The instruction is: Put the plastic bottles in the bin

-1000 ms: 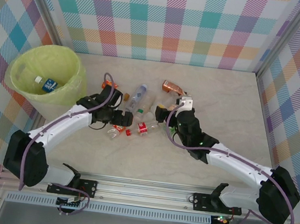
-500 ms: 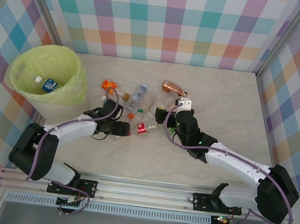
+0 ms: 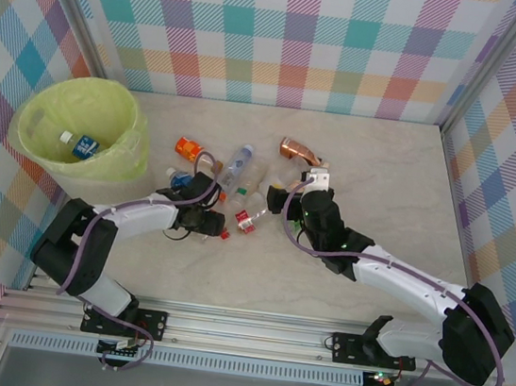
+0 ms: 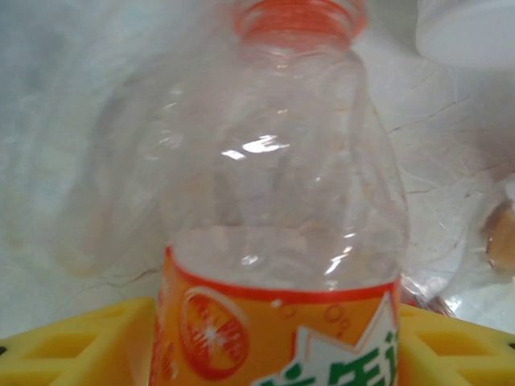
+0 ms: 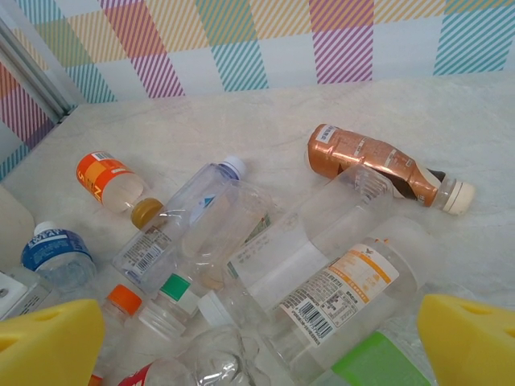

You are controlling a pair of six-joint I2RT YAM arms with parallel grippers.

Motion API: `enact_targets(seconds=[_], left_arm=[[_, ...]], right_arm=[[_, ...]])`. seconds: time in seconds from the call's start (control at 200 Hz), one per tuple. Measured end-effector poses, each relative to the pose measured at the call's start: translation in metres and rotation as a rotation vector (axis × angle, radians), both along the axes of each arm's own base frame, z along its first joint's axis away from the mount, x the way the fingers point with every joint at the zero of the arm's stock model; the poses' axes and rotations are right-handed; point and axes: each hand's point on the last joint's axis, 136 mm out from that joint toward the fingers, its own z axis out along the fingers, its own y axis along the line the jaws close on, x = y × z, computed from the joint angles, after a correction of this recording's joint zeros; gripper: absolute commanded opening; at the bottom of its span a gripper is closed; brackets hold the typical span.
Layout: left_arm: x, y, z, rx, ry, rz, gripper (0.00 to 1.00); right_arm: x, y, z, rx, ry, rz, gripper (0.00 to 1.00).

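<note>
Right gripper (image 5: 259,346): yellow fingers (image 5: 48,342) stand wide apart over a heap of plastic bottles (image 5: 322,273) lying on the pale table (image 5: 241,121). A brown-labelled bottle (image 5: 378,165) lies behind the heap (cap pointing right). An orange-labelled bottle (image 5: 109,181) and a blue-labelled bottle (image 5: 52,253) lie at left.

Clear plastic bottles (image 3: 239,163) scattered near yellow-green bag-lined bin (image 3: 41,103), one inside.

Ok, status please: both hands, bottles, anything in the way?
Left hand around orange-label bottle, grip unconfirmed. Right hand open by the pile. One bottle in bin. Loose bottles lie toward the bin.
</note>
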Motion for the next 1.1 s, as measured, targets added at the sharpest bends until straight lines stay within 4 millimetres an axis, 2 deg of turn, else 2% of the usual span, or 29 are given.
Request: enact_targets(seconds=[0.375, 0.545, 0.73, 0.89, 1.1], left_arm=[[0.001, -0.007, 0.002, 0.017, -0.015, -0.016, 0.56], [0.005, -0.008, 0.018, -0.013, -0.059, 0.009, 0.55], [0.013, -0.014, 0.058, -0.099, -0.17, 0.027, 0.54], [0.022, -0.024, 0.109, -0.222, -0.318, 0.023, 0.54], [0.03, -0.025, 0.175, -0.321, -0.484, 0.043, 0.51]], right_arm=[[-0.001, -0.001, -0.004, -0.01, 0.013, -0.001, 1.0], [-0.001, -0.001, -0.004, -0.006, 0.015, -0.003, 1.0], [-0.001, -0.001, -0.004, -0.001, 0.017, -0.004, 1.0], [-0.002, 0.002, -0.004, 0.004, 0.022, 0.012, 1.0], [-0.004, 0.005, -0.004, 0.011, 0.027, 0.03, 1.0]])
